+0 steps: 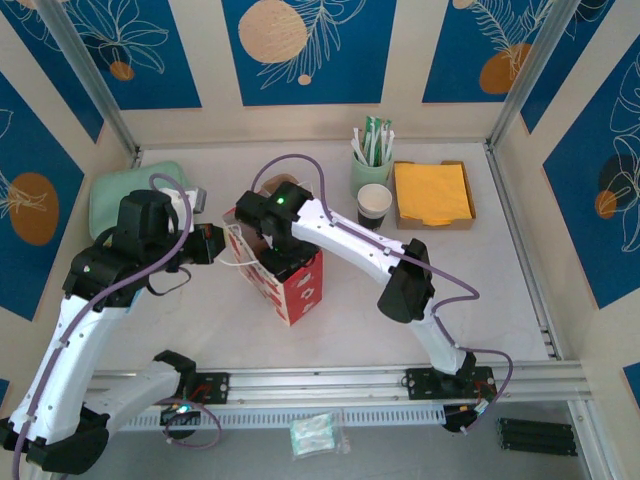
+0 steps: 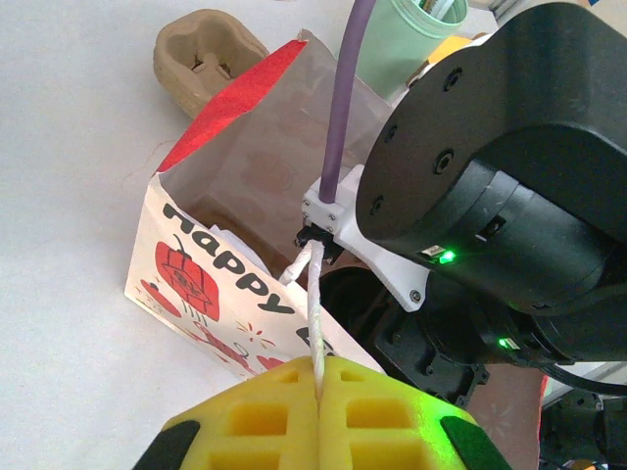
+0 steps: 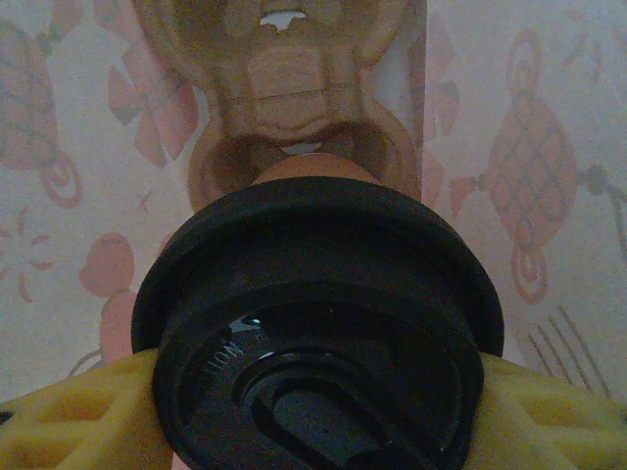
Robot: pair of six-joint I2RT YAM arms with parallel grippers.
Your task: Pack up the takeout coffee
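Coffee held inside the bag

Left tool [image 2: 320, 384] is pinched on the bag's [image 2: 211, 259] white handle cord [image 2: 314, 304]; right tool [image 3: 313, 416] clamps the takeout coffee [image 3: 318, 294] at its black lid, inside the bag above a cardboard carrier [image 3: 284, 78]. The cup is probably light and crushable, so grip gently near the stiff rim

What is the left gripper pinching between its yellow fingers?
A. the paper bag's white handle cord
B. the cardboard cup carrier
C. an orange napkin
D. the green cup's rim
A: in the left wrist view the left gripper is shut on the white handle cord of the red-and-white bag.
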